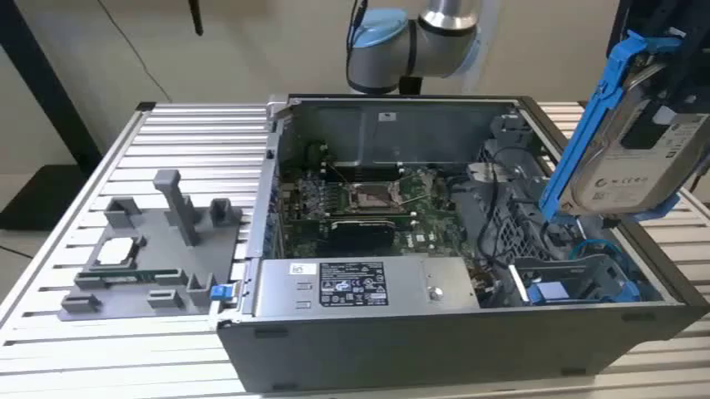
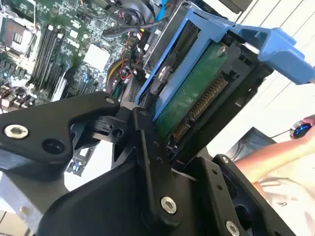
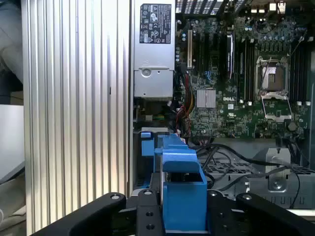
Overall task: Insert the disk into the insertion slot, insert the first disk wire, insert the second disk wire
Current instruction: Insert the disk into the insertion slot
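The disk (image 1: pixel 638 145), silver-grey with a white label in a bright blue carrier frame, hangs tilted on edge above the open computer case's right side in the exterior view. My gripper (image 1: pixel 669 100) is shut on it from above. In the second wrist view the disk (image 2: pixel 194 91) shows its green board and connector, clamped between the black fingers (image 2: pixel 150 157). The blue carrier (image 3: pixel 183 189) also rises between them in the first wrist view. The insertion slot (image 1: pixel 577 278), grey metal with blue tabs, lies below in the case's near right corner. A blue cable (image 1: pixel 586 248) loops beside it.
The case holds a motherboard (image 1: pixel 367 199) and a grey power supply (image 1: pixel 355 287) along its near wall. A grey fixture with parts (image 1: pixel 155 249) sits on the slatted table (image 1: pixel 166 141) at the exterior view's left. A person's arm (image 2: pixel 275 157) shows beyond the disk.
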Robot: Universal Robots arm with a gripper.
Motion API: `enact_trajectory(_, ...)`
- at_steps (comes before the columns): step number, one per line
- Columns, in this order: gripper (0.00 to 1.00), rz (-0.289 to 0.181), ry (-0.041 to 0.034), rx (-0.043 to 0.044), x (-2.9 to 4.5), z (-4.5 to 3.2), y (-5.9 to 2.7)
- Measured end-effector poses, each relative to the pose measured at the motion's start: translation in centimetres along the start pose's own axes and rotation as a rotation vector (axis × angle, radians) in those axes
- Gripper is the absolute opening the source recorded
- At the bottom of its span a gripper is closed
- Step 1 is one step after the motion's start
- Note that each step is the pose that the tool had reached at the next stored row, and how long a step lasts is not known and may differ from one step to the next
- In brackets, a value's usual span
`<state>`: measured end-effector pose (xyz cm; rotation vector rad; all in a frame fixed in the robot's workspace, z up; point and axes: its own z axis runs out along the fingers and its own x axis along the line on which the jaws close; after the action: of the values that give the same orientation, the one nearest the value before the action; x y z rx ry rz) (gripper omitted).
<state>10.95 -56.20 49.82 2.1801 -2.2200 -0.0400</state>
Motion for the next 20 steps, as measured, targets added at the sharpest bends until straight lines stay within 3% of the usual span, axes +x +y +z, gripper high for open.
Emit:
enact_trajectory(14, 0.00, 0.000, 0.0002, -0.0005, 0.00, 0.29, -0.01)
enact_trajectory(18, 0.00, 0.000, 0.0005, -0.0185, 0.00, 0.65, -0.11)
enact_trajectory(20, 0.00, 0.000, 0.0001, -0.0221, -0.01, 0.89, -0.19)
